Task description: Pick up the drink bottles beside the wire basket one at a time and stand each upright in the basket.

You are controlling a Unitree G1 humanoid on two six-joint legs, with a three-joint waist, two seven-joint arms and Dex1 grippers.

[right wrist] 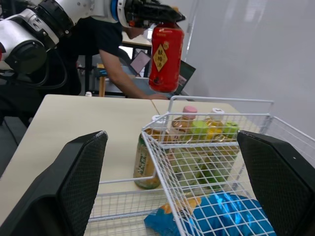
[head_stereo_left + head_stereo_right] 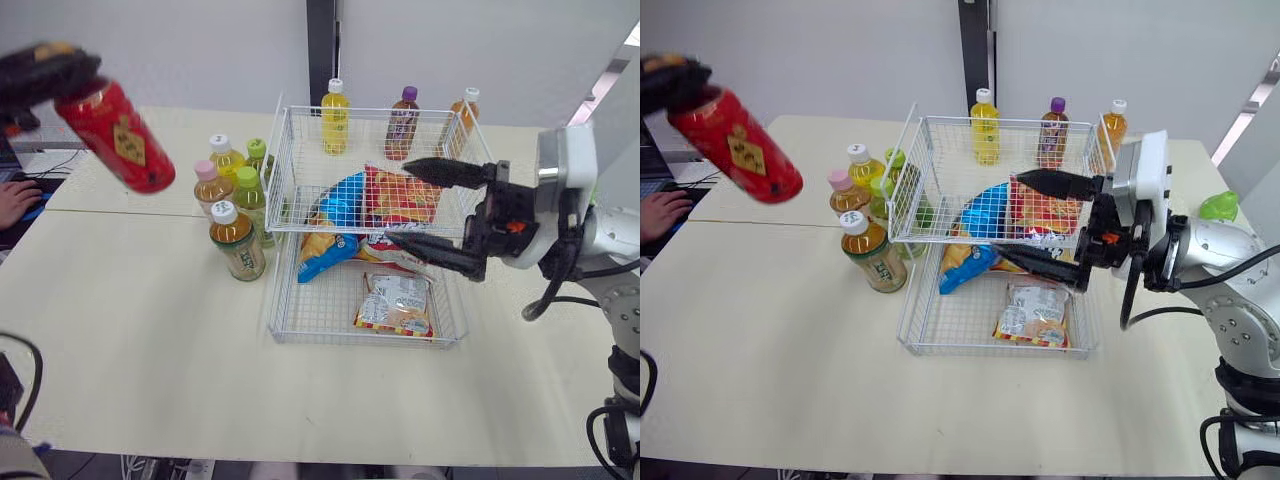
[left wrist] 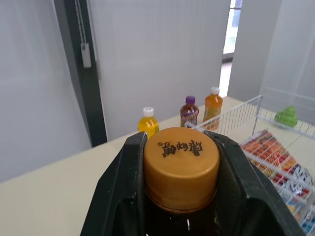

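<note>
My left gripper (image 2: pixel 45 72) is shut on the neck of a red-labelled drink bottle (image 2: pixel 118 136), held tilted high above the table's left side; its orange cap (image 3: pixel 181 160) sits between the fingers. A white wire basket (image 2: pixel 370 232) stands mid-table with snack bags inside. Several tea bottles (image 2: pixel 236 190) stand clustered against its left side. My right gripper (image 2: pixel 415 207) is open, hovering over the basket's right half above the snack bags.
Three bottles, yellow (image 2: pixel 335 117), purple-capped (image 2: pixel 402 124) and orange (image 2: pixel 462 122), stand behind the basket. A person's hand (image 2: pixel 14 203) rests at the table's left edge. A green object (image 2: pixel 1219 206) lies at the far right.
</note>
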